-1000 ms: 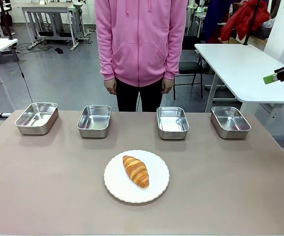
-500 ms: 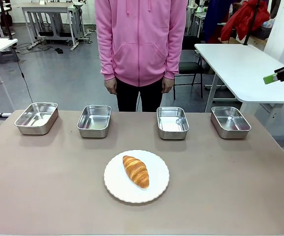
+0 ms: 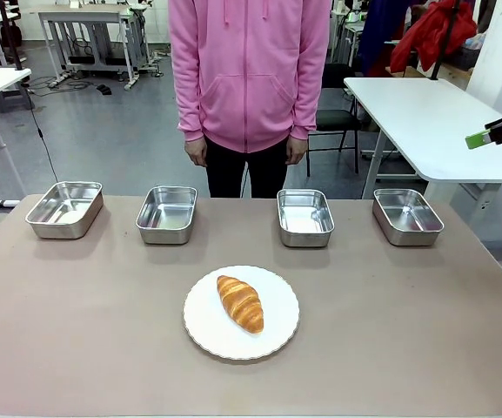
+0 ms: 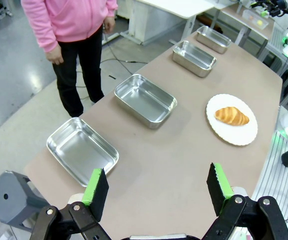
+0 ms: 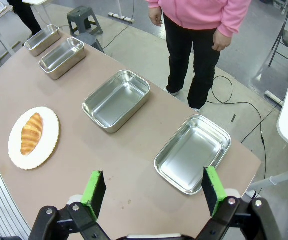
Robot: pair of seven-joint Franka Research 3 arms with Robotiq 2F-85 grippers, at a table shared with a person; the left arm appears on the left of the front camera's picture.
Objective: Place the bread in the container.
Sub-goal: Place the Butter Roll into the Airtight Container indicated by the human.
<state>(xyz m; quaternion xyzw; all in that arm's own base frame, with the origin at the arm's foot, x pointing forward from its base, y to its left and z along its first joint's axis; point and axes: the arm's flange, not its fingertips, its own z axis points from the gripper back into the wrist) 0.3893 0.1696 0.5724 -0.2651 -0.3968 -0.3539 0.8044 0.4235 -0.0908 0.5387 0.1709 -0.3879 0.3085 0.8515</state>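
The bread (image 3: 240,302), a golden-brown croissant, lies on a round white plate (image 3: 277,335) in the middle of the table. Along the far edge stand several identical empty steel containers in a row: far left (image 3: 64,209), left of centre (image 3: 166,213), right of centre (image 3: 304,217) and far right (image 3: 406,215). My left gripper (image 4: 157,180) hangs open high above the table's left end, empty, with the bread (image 4: 232,116) far off. My right gripper (image 5: 152,181) is open and empty above the right end; its green-padded finger (image 3: 487,134) pokes in at the right edge of the front view.
A person in a pink hoodie (image 3: 249,70) stands at the far side, behind the middle containers, hands (image 3: 196,154) hanging down away from the table. The brown tabletop (image 3: 76,331) is bare around the plate. White tables (image 3: 425,122) stand beyond the far right corner.
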